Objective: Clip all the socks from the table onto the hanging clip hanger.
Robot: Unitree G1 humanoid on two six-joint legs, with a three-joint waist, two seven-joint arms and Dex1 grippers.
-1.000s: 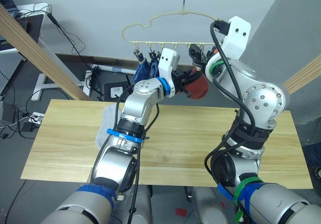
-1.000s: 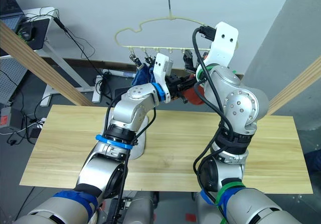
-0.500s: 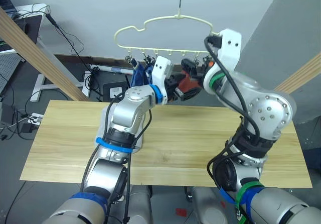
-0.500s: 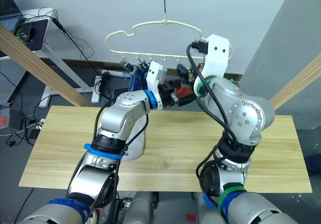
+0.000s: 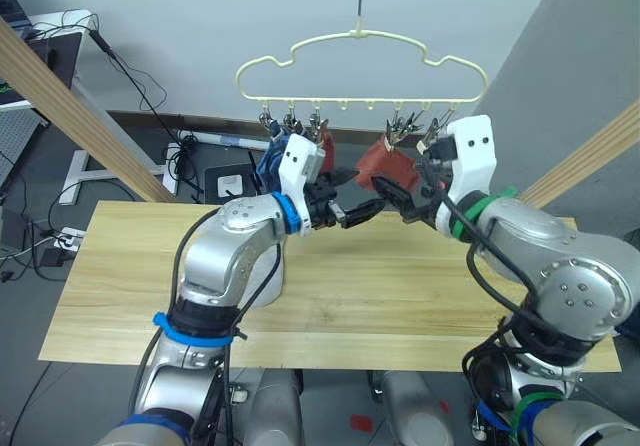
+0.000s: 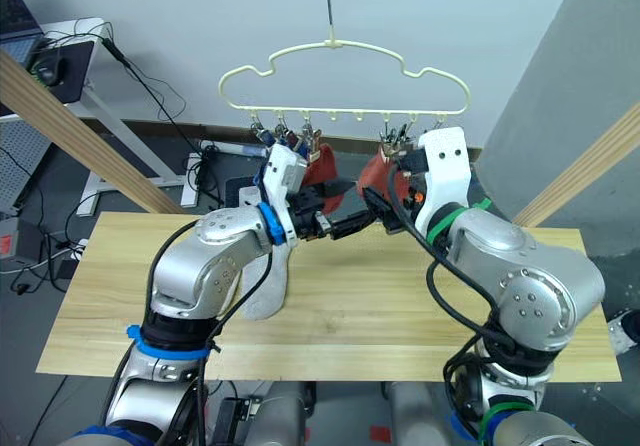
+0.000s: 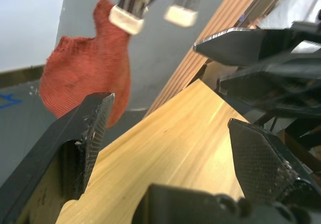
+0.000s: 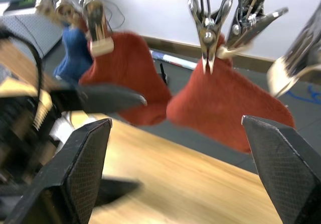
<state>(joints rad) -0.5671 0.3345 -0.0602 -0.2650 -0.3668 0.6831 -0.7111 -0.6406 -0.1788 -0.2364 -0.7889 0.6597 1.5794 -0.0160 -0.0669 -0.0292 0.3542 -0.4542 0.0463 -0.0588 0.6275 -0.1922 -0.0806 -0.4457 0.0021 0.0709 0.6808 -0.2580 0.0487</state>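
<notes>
The pale-yellow clip hanger (image 5: 360,38) hangs above the table's (image 5: 350,296) far edge. A blue sock (image 5: 267,162) hangs from its left clips. Beside it hangs a rust red sock (image 8: 135,78), and another rust red sock (image 5: 390,171) hangs from a clip further right. My left gripper (image 5: 352,196) is open just below and in front of the red socks, holding nothing. Facing it closely, my right gripper (image 5: 398,198) is also open and empty. A light grey sock (image 6: 262,291) lies on the table, partly hidden under my left arm.
Slanted wooden frame poles cross at the left (image 5: 70,106) and right (image 5: 590,151). A desk with cables (image 5: 40,36) stands at the back left, beyond the table.
My left gripper opened and let go of a rust red sock, which now hangs from a clip. Both grippers drew back a little from the hanger.
</notes>
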